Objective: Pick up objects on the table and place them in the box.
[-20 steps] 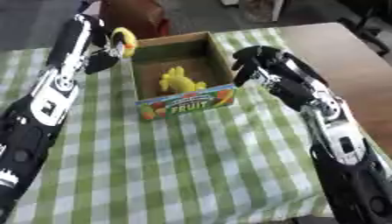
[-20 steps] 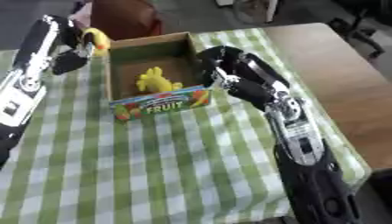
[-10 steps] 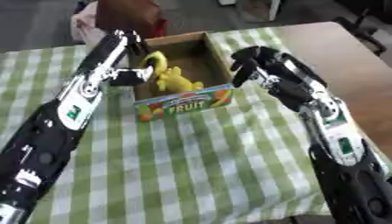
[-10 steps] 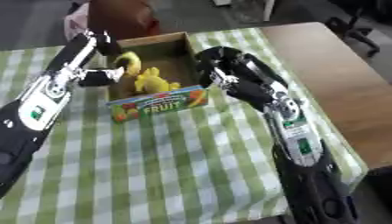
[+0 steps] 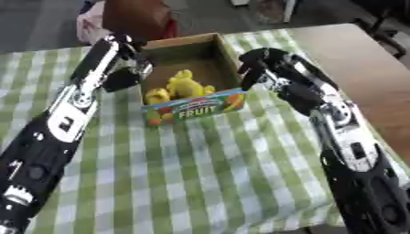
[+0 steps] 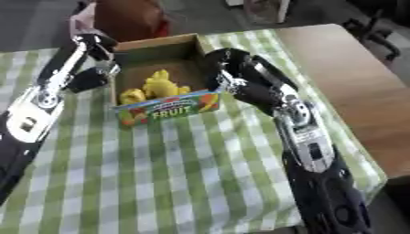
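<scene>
Sitting on the checked cloth [image 5: 208, 173], the box [image 5: 186, 50] (its near wall marked FRUIT) held two yellow things [image 5: 182, 84] side by side. Left hand [image 5: 128, 73] was at the box's left wall, right hand [image 5: 255, 68] at its right wall; I cannot tell either's fingers.

the table [image 5: 364, 68] is largely covered by a green-and-white checked cloth [image 5: 200, 169]; an open cardboard box [image 5: 210, 103] marked "fruit" is set on it.
</scene>
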### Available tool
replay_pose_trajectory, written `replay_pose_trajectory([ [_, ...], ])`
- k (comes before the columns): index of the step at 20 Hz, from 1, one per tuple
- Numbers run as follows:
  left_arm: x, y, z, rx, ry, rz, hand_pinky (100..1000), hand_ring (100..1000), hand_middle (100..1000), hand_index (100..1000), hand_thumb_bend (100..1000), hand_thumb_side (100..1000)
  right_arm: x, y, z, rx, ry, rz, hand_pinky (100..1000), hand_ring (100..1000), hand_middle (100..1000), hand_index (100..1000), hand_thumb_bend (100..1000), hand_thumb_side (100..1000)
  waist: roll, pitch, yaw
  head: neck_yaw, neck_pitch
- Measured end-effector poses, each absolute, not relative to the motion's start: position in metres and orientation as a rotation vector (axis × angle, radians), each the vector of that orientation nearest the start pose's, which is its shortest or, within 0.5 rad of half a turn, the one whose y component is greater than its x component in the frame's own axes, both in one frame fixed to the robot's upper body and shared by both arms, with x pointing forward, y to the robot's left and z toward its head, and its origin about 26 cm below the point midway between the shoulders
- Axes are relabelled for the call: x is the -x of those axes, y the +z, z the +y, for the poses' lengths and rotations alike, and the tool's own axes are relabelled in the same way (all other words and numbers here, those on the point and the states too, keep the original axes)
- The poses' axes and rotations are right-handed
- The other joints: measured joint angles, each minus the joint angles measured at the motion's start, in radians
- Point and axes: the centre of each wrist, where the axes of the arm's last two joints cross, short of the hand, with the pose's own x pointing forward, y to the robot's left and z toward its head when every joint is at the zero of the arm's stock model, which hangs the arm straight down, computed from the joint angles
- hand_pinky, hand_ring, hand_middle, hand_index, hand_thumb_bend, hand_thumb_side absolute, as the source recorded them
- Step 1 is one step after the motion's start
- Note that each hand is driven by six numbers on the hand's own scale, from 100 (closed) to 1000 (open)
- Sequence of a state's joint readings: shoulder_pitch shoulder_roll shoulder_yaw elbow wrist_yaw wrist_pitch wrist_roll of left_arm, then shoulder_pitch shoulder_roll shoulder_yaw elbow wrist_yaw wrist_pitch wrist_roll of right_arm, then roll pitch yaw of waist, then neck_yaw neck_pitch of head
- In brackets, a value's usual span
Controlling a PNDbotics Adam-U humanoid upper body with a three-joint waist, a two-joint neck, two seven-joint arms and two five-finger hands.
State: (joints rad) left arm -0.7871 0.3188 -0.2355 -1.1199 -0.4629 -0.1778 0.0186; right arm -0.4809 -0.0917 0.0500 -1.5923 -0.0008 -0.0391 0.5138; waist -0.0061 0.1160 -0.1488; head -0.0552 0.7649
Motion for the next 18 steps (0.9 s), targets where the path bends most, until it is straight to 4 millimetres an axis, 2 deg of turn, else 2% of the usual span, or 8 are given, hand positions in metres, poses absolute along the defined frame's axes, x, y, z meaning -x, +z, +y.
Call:
replay_pose_trajectory([
  [4, -0.431, 0.161, 0.232, -0.421, -0.825, -2.012, 623, 586, 577, 729, 106, 696, -0.372, 0.143, -0.194, -0.386, 0.772, -1.973, 579, 566, 602, 764, 100, 497, 0.002, 0.000, 0.020, -0.009, 0.000],
  [8, -0.403, 0.174, 0.261, -0.309, -0.649, -2.037, 619, 581, 571, 725, 100, 698, -0.372, 0.143, -0.197, -0.371, 0.764, -1.974, 579, 566, 602, 764, 100, 498, 0.003, -0.002, 0.042, -0.018, 0.000],
  [11, -0.386, 0.185, 0.272, -0.253, -0.558, -2.052, 616, 572, 561, 718, 100, 708, -0.372, 0.143, -0.200, -0.358, 0.762, -1.974, 579, 566, 602, 764, 100, 498, 0.005, -0.004, 0.052, -0.019, 0.000],
  [18, -0.336, 0.174, 0.299, -0.182, -0.341, -2.031, 612, 564, 550, 712, 100, 737, -0.373, 0.144, -0.202, -0.336, 0.770, -1.977, 579, 566, 601, 764, 100, 495, 0.011, -0.004, 0.095, -0.009, 0.000],
])
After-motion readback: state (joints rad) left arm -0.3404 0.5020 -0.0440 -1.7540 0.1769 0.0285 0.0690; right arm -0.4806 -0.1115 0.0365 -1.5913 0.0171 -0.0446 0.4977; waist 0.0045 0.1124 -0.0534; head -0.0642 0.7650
